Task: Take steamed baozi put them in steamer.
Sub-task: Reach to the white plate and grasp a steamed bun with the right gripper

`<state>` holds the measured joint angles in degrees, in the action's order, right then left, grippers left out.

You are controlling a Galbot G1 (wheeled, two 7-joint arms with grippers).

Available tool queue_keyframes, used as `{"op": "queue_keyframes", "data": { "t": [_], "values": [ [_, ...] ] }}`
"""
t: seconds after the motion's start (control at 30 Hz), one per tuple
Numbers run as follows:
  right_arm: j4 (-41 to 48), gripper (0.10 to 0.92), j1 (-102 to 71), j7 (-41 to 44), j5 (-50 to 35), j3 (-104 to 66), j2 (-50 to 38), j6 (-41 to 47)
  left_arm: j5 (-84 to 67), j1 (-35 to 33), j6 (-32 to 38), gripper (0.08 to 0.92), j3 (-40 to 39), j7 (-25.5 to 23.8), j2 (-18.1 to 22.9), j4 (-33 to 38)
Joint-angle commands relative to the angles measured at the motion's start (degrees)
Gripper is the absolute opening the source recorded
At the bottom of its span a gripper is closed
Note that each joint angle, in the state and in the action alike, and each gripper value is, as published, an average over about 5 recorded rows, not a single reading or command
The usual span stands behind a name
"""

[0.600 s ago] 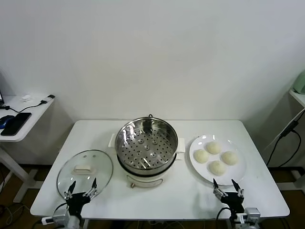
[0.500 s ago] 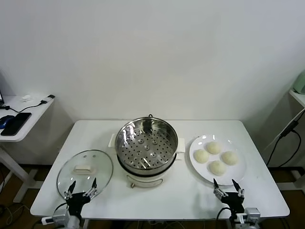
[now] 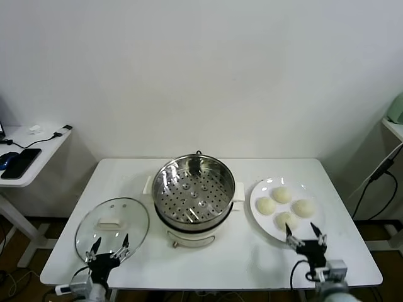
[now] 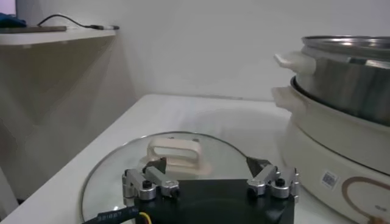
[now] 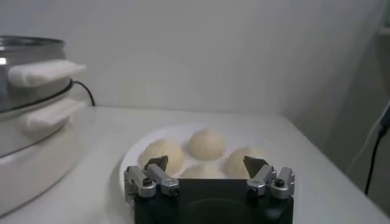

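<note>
Plain white wall (image 3: 201,69) behind a white surface (image 3: 126,173). Side desk (image 3: 28,154) at 9 o'clock with a phone (image 3: 21,163), another shelf (image 3: 393,126) at 3.

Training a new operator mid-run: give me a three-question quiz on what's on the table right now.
1. True or false: the steamer already holds a bun.
2. How many steamed baozi sit on the white plate?
3. Which open hand is nearest the plate: A) left hand B) right hand?

Key: 1. False, its perforated tray is bare. 2. Four. 3. B; the left hand is by the glass lid.
</note>
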<state>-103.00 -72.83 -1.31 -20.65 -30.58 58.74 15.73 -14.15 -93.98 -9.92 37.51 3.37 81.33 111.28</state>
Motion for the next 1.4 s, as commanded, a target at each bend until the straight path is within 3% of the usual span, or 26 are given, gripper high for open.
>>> {"op": "queue_keyframes", "data": {
  "t": [0.03, 0.2, 0.37, 0.53, 0.67, 0.93, 1.4],
  "values": [
    [6.9, 0.823, 18.7, 2.9, -1.8, 4.6, -10.8, 7.9, -0.3, 0.1, -0.1, 0.823, -0.2, 0.0, -1.2, 0.1],
    [21.0, 0.823, 37.5, 18.0, 3.9, 22.8, -21.8, 5.4, -0.6, 0.2, 0.0, 0.823, -0.5, -0.1, -2.0, 0.0],
    [31.9, 0.823, 56.8, 42.8, 8.6, 45.5, -29.1, -3.5, -0.6, 0.0, -0.1, 0.823, -0.5, -0.2, -2.1, 0.0],
    [39.4, 0.823, 75.6, 64.2, 11.3, 69.3, -29.8, -15.3, -0.3, -0.2, 0.0, 0.823, -0.6, -0.2, -1.8, -0.1],
    [45.0, 0.823, 87.7, 72.7, 16.0, 86.3, -26.5, -19.6, 0.1, -0.4, 0.0, 0.823, -0.7, -0.2, -1.3, -0.1],
    [50.7, 0.823, 97.9, 73.3, 14.6, 105.6, -18.1, -17.7, 0.5, -0.6, 0.0, 0.823, -0.9, -0.3, -0.9, -0.3],
    [60.9, 0.823, 85.8, 63.9, 13.4, 95.5, -4.9, -10.6, 0.7, -0.4, -0.2, 0.823, -1.1, -0.3, -0.4, -0.7]
  ]
}}
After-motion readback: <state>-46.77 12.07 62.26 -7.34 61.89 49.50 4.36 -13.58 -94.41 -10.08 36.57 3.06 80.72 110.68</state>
